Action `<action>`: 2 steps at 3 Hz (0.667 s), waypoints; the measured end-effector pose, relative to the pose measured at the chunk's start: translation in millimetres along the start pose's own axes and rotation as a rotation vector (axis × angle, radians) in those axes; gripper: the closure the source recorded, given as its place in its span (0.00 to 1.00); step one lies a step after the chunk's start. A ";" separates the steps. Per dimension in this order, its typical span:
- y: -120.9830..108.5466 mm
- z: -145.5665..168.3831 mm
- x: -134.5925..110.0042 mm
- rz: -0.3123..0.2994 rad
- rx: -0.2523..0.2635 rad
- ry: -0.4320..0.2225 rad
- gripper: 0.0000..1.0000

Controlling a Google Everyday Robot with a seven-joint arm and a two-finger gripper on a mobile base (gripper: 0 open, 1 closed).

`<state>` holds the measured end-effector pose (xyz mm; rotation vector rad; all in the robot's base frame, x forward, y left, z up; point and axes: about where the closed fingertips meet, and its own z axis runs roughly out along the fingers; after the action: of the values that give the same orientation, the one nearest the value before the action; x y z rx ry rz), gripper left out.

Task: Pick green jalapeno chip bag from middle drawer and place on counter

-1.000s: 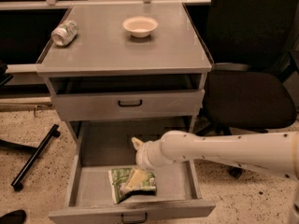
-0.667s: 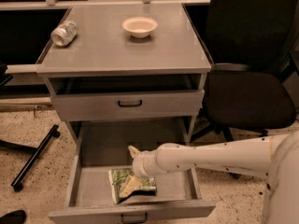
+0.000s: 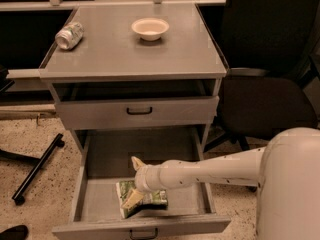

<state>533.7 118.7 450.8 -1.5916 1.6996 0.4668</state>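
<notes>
The green jalapeno chip bag [image 3: 151, 198], a crumpled light-green and white packet, lies flat near the front of the open middle drawer [image 3: 106, 154]. My white arm reaches in from the right. My gripper [image 3: 134, 182] is open at the bag's left end. One yellowish finger [image 3: 133, 200] rests on the bag and the other [image 3: 137, 162] points to the back of the drawer. The grey counter [image 3: 115, 54] lies above the drawers.
A crushed silvery-green can [image 3: 69, 35] lies at the counter's left edge and a white bowl [image 3: 150, 28] stands at its back centre. A shut drawer [image 3: 137, 111] with a dark handle is above the open one. A black office chair [image 3: 265, 104] stands right, a black leg [image 3: 37, 169] left.
My arm has reached further left and toward the drawer's front. The gripper has come down onto the chip bag's left end. The bag has not moved.
</notes>
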 end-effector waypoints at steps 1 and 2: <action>-0.2 18.3 5.8 0.000 0.009 -0.002 0.00; -1.2 35.8 18.0 0.013 0.013 0.016 0.00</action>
<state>545.5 131.4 414.6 -1.5797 1.7225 0.4495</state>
